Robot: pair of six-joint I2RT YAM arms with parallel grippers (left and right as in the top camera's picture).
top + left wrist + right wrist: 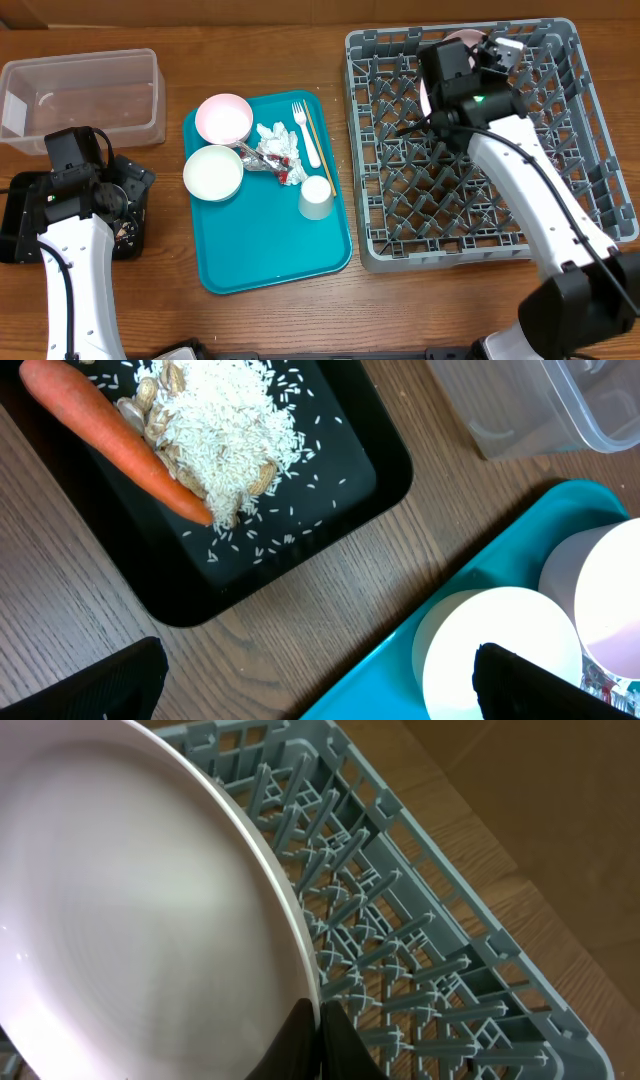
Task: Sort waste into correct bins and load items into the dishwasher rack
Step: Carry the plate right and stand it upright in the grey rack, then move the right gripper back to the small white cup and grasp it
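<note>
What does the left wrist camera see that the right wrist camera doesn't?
Only the left wrist view shows the carrot and rice in the black tray, the clear tub, the teal tray and a white bowl. Only the right wrist view shows the pink plate, pinched at its rim by the right tool, and the grey rack. Both show the wooden table.

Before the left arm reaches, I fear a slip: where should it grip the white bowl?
Probably its left rim, from above, one finger inside: the bowl sits upright and open, with the pink bowl and napkins crowding its other sides.
</note>
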